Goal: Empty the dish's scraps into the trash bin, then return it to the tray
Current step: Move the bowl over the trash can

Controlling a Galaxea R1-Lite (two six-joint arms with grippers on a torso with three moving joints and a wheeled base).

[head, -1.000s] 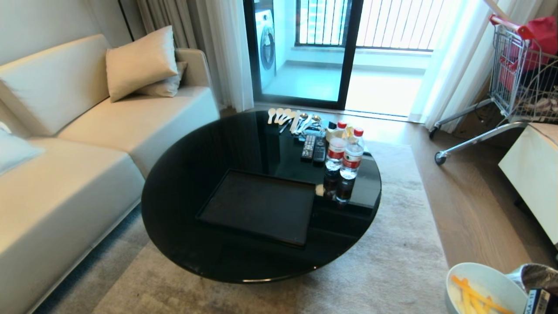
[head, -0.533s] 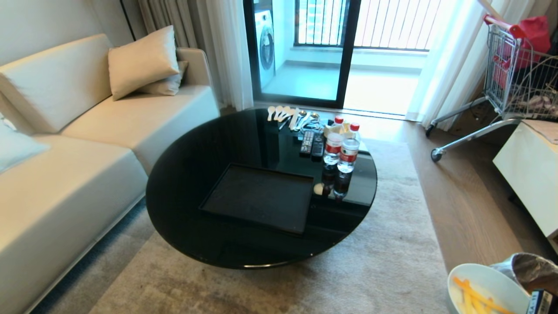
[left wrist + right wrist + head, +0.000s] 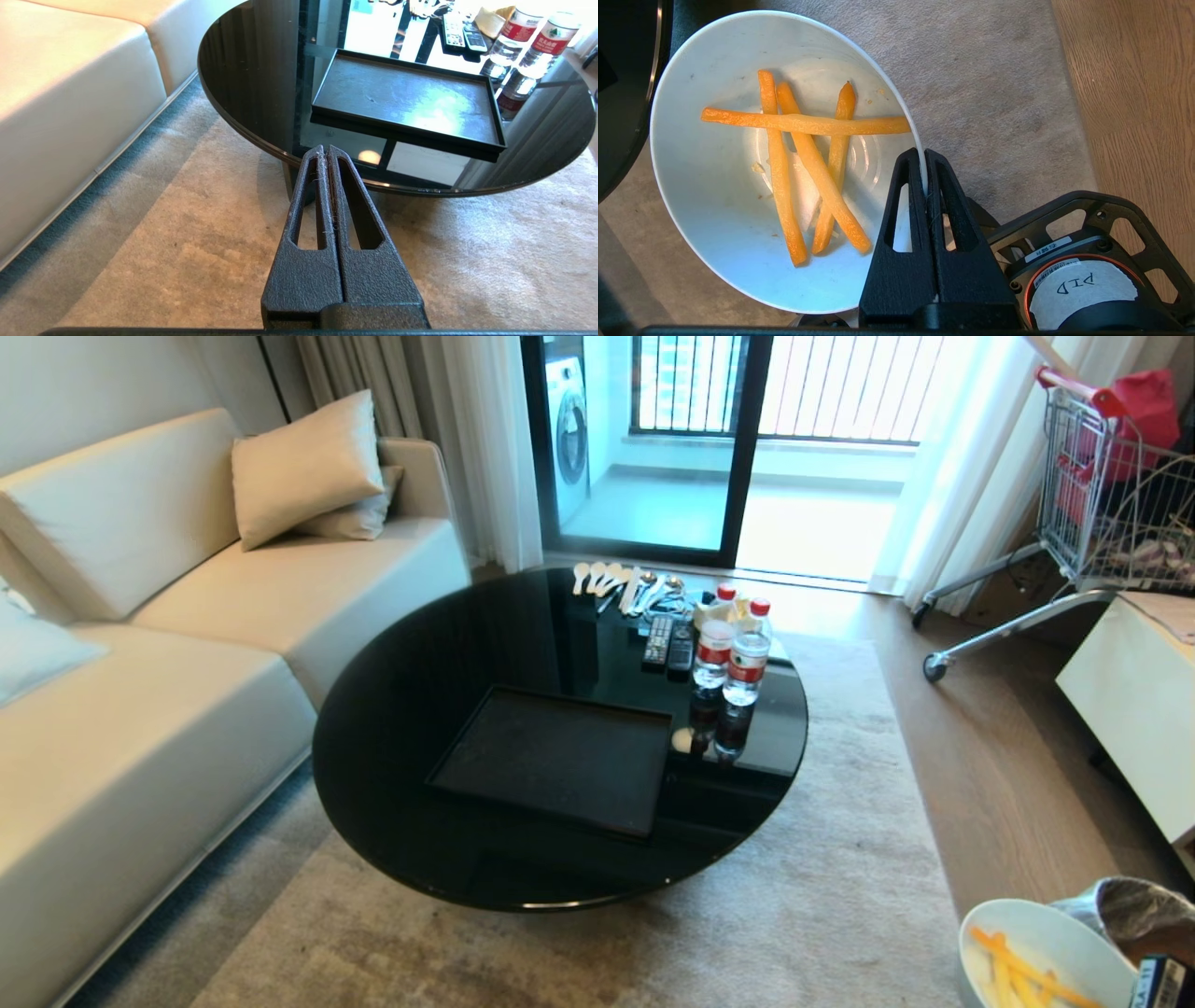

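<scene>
Head view unchanged since earlier; right end effector [image 3: 924, 158] clamped on dish [image 3: 714, 224] rim, scraps [image 3: 803, 154] inside.

A cream leather sofa [image 3: 187, 616] is placed along the left side, and two beige square cushions [image 3: 303, 467] are leaned in its far corner. A beige short-pile carpet [image 3: 822, 896] is laid on a light wooden plank floor [image 3: 1008, 775]. On the carpet a round glossy black glass worktop [image 3: 411, 728] is set. Behind it, a dark-framed sliding glass door [image 3: 747, 448] is seen, flanked by white sheer curtains [image 3: 485, 439]; strong daylight is let in through it. Beyond the glass, a white washing machine [image 3: 571, 429] is visible. At the right, a metal shopping cart [image 3: 1092, 495] and a white low cabinet [image 3: 1130, 709] are found.
</scene>
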